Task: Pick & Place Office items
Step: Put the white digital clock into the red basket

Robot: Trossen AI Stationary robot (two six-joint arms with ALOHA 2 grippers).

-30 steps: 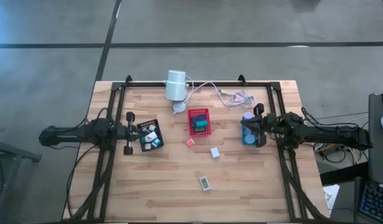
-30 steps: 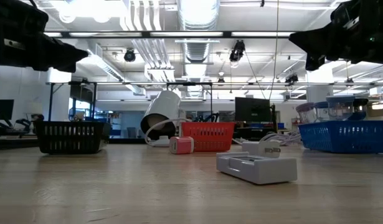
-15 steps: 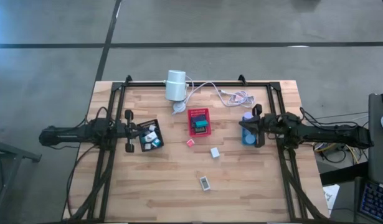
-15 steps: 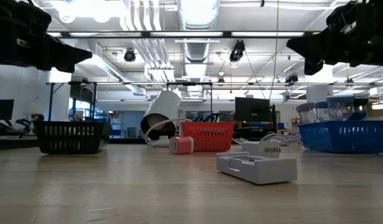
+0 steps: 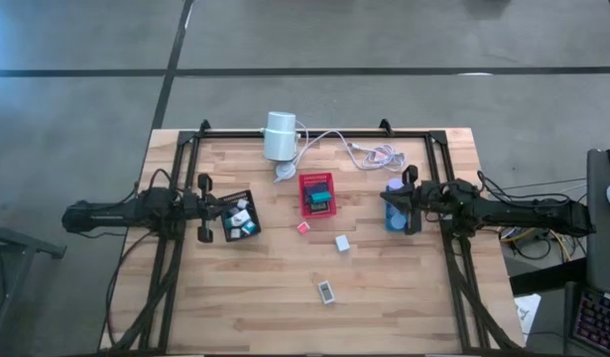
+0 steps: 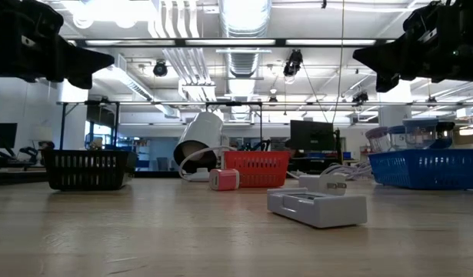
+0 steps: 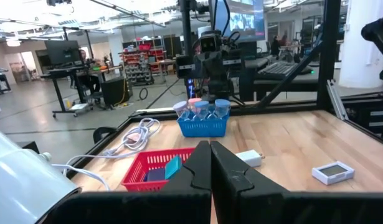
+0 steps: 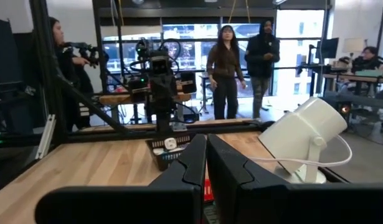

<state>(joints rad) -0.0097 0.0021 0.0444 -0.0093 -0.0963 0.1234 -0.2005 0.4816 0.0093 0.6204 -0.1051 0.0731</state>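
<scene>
Left fingers (image 5: 203, 208) pressed together, held beside black tray (image 5: 237, 214) | right fingers (image 5: 412, 199) pressed together, held over blue tray (image 5: 394, 220)

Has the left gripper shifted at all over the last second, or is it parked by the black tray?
Yes, slightly. In the high view the left gripper, shut, has edged slightly up the picture; it is still right beside the black tray.

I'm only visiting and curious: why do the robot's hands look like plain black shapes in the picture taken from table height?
In the low view the bright ceiling lights sit behind the left hand and the right hand, so both show as dark silhouettes. In the high view the light falls evenly on the table and they read clearly.
</scene>
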